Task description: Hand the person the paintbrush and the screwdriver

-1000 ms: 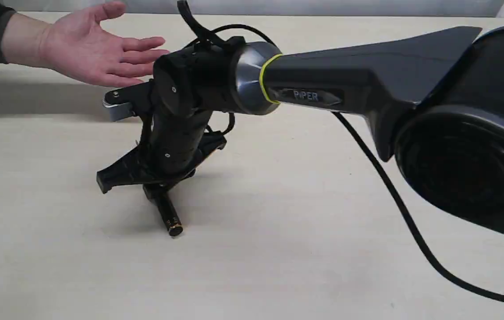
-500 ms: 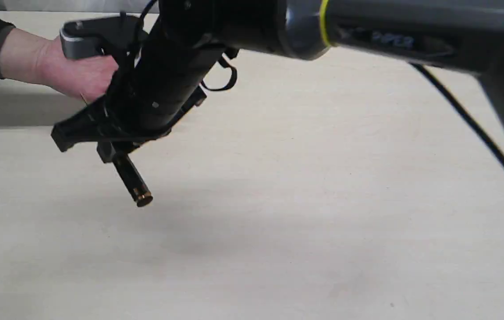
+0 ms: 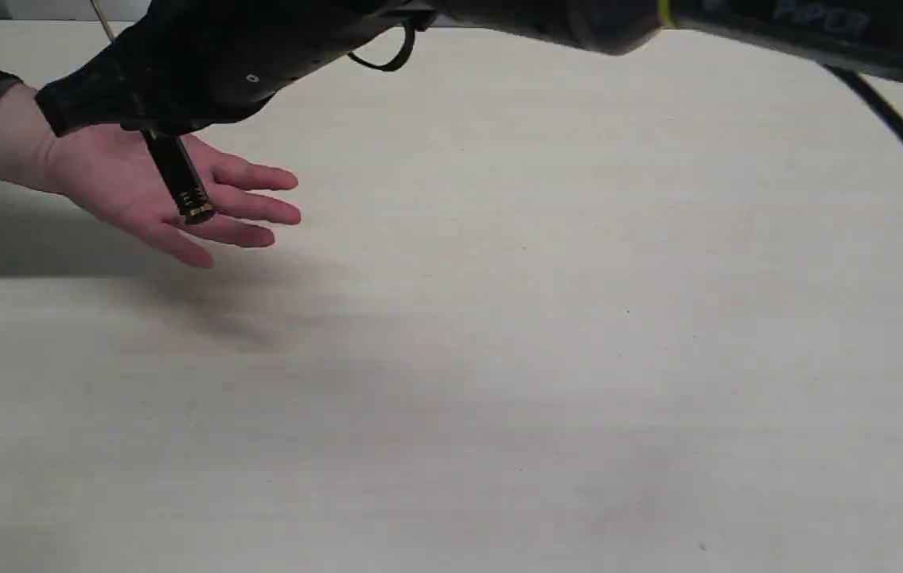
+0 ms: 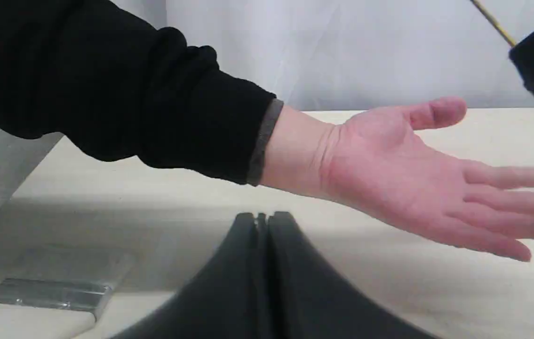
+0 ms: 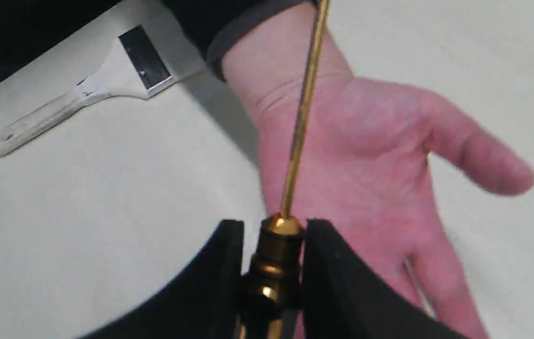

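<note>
The person's hand (image 3: 125, 179) lies open, palm up, at the far left above the table. My right gripper (image 3: 153, 131) hangs just over that palm, shut on the screwdriver (image 3: 179, 179), whose black handle points down at the fingers. In the right wrist view the gold collar of the screwdriver (image 5: 278, 245) sits between my right gripper (image 5: 274, 226) jaws, and its thin shaft runs over the hand (image 5: 365, 155). The paintbrush (image 5: 107, 80) lies flat on the table beside the wrist. My left gripper (image 4: 262, 217) is shut on nothing, raised above the table and facing the hand (image 4: 403, 174).
The pale wooden table (image 3: 499, 318) spreads to the right and front. My right arm (image 3: 737, 24) crosses the top of the exterior view with its black cable (image 3: 897, 127) trailing right. A dark sleeve (image 4: 107, 80) covers the person's forearm.
My right gripper has risen off the table and swung left with the screwdriver, which now hangs over the palm. The person's hand is still in view, open.
</note>
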You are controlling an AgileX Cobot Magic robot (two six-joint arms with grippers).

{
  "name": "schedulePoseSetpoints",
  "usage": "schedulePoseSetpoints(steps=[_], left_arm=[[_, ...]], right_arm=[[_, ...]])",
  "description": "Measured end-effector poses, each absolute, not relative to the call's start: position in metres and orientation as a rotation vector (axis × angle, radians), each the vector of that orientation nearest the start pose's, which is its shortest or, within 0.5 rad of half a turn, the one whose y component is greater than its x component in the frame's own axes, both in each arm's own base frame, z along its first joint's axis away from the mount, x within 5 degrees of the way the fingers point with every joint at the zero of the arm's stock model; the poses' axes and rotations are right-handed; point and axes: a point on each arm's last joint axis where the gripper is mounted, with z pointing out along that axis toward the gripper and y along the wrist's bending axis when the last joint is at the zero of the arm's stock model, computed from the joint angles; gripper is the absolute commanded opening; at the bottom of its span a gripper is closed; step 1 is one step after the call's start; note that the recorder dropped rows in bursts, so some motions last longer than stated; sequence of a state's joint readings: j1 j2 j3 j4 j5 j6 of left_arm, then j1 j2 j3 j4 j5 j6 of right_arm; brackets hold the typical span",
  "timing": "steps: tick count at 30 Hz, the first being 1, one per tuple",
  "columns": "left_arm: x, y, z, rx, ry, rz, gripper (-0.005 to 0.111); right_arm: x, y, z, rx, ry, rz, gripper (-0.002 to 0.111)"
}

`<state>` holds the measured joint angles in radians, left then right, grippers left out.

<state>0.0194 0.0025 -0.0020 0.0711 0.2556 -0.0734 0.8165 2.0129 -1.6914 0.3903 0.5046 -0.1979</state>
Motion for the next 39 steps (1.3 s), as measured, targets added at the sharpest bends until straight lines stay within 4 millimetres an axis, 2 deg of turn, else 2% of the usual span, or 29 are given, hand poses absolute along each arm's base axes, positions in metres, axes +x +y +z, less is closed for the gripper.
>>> schedulePoseSetpoints(steps=[3, 8, 11, 14, 15, 18, 20, 27, 33, 35, 39], left_arm=[[0.055, 0.003, 0.191, -0.034, 1.739, 0.026, 0.000], [0.055, 0.003, 0.191, -0.034, 1.739, 0.026, 0.000], [0.055, 0.003, 0.191, -0.034, 1.739, 0.026, 0.000], [0.055, 0.003, 0.191, -0.034, 1.739, 0.026, 0.000], [0.055, 0.003, 0.191, -0.034, 1.739, 0.026, 0.000], [0.055, 0.003, 0.191, -0.034, 1.739, 0.026, 0.000], [0.055, 0.003, 0.191, -0.034, 1.739, 0.026, 0.000], [0.055, 0.003, 0.191, -0.034, 1.739, 0.026, 0.000], [0.055, 0.003, 0.191, -0.034, 1.739, 0.026, 0.000], [0.055, 0.003, 0.191, -0.034, 1.739, 0.026, 0.000], [0.055, 0.003, 0.191, -0.034, 1.739, 0.026, 0.000]], right_arm=[[0.320, 0.363, 0.247, -0.872, 2.198, 0.676, 0.018], [0.333, 0.376, 0.212, -0.890, 2.228, 0.648, 0.045], [0.336, 0.379, 0.201, -0.899, 2.246, 0.641, 0.048], [0.336, 0.380, 0.201, -0.902, 2.249, 0.642, 0.046], [0.336, 0.379, 0.203, -0.905, 2.248, 0.644, 0.043], [0.331, 0.376, 0.213, -0.948, 2.254, 0.633, 0.023], [0.328, 0.372, 0.219, -0.996, 2.263, 0.605, 0.005], [0.321, 0.357, 0.253, -1.010, 2.262, 0.514, 0.005], [0.310, 0.343, 0.302, -0.967, 2.163, 0.533, 0.005], [0.302, 0.333, 0.319, -0.948, 2.105, 0.534, 0.005], [0.282, 0.306, 0.330, -0.914, 2.036, 0.522, 0.005]])
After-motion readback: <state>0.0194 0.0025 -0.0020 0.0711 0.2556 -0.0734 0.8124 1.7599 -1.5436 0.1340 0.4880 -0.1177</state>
